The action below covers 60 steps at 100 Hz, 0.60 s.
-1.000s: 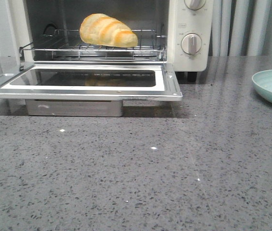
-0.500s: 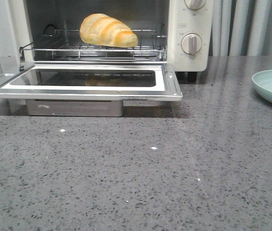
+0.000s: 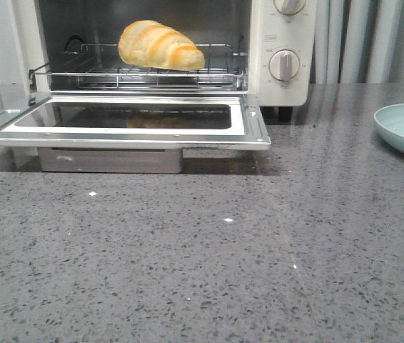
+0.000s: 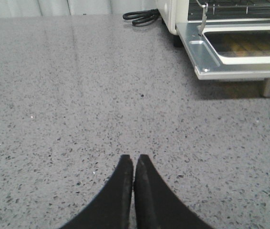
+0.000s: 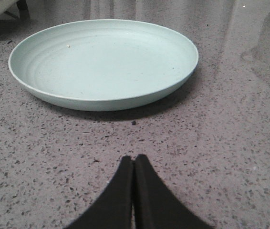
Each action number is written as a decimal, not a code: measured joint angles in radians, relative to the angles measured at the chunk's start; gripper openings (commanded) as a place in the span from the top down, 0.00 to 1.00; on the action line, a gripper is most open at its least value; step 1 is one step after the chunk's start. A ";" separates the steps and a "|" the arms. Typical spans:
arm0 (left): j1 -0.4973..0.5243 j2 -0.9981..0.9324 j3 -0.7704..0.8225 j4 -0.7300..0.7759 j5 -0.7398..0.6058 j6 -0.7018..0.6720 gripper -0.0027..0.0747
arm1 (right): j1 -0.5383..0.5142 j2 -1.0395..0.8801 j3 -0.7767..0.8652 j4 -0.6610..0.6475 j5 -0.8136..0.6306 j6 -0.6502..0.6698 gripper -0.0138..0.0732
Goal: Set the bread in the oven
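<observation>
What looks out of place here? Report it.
Only one thing: the oven door hangs fully open with the bread already on the wire rack. Nothing spilled or damaged.

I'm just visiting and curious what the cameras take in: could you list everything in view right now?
bread: one, golden-brown with orange bands, on the wire rack inside the oven
oven: one, cream-white, far left of the table, door folded down open
wire rack: one, metal, inside the oven
knobs: two, cream, on the oven's right panel
plate: one, pale green, right side of the table
cable: one, black, coiled behind the oven
table: one, speckled grey
left end effector: black, shut, over the table
right end effector: black, shut, near the plate
</observation>
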 measured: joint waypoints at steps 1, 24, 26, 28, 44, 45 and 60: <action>0.000 0.000 0.000 0.000 0.002 -0.002 0.99 | 0.000 0.000 0.000 0.000 0.000 0.000 0.92; 0.000 0.000 0.000 0.013 0.016 -0.002 0.99 | 0.000 0.000 0.000 0.000 0.000 0.000 0.92; 0.000 0.000 0.000 0.013 0.016 -0.002 0.99 | 0.000 0.000 0.000 0.000 0.000 0.000 0.92; 0.000 0.000 0.000 0.013 0.016 -0.002 0.99 | 0.000 0.000 0.000 0.000 0.000 0.000 0.92; 0.007 0.000 0.000 0.013 0.016 -0.004 0.99 | 0.000 0.000 0.000 0.000 0.000 0.000 0.92; 0.010 0.000 0.000 0.013 0.016 -0.004 0.99 | 0.000 0.000 0.000 0.000 0.000 0.000 0.92; 0.038 0.000 0.000 0.013 0.016 -0.009 0.99 | 0.000 0.000 0.000 0.000 0.000 0.000 0.92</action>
